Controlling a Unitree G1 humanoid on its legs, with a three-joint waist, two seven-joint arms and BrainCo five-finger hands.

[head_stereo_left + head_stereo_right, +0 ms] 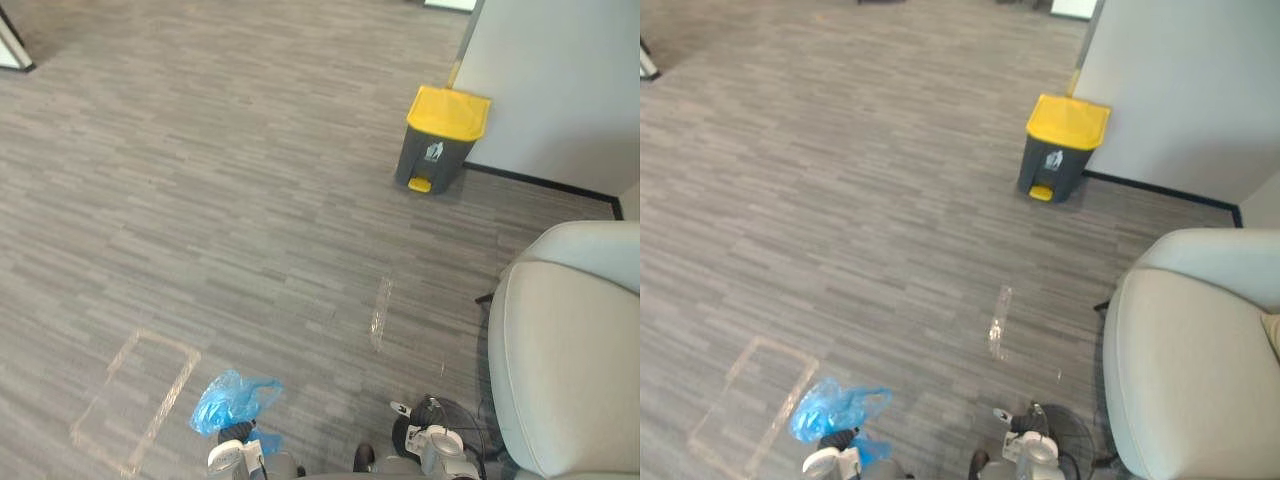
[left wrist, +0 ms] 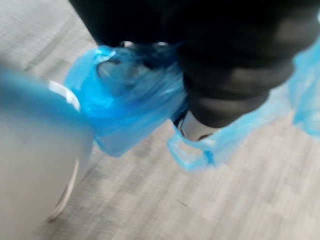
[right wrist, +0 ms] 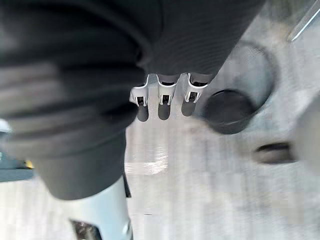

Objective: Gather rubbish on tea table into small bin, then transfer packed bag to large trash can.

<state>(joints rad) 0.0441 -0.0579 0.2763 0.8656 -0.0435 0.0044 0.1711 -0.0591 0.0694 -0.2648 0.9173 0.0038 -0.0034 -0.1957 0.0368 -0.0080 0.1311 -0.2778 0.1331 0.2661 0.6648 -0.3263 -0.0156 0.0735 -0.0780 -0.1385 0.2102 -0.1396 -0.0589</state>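
Observation:
A crumpled blue plastic bag (image 1: 235, 398) hangs low over the grey floor at the bottom left, and my left hand (image 1: 237, 434) is shut on its top. In the left wrist view the blue bag (image 2: 130, 110) bunches round the hand's dark cover (image 2: 235, 75), with a loop handle hanging beside it. The large grey trash can (image 1: 443, 140) with a yellow lid and yellow pedal stands closed by the white wall, far ahead to the right. My right hand (image 3: 161, 102) hangs down with straight fingers, holding nothing, above a small dark round bin (image 3: 227, 111) on the floor.
A white armchair (image 1: 570, 360) fills the right side, close to my right arm. A white wall (image 1: 560, 80) with a dark skirting runs behind the trash can. Tape outlines (image 1: 135, 400) and a short clear strip (image 1: 380, 312) mark the grey floor.

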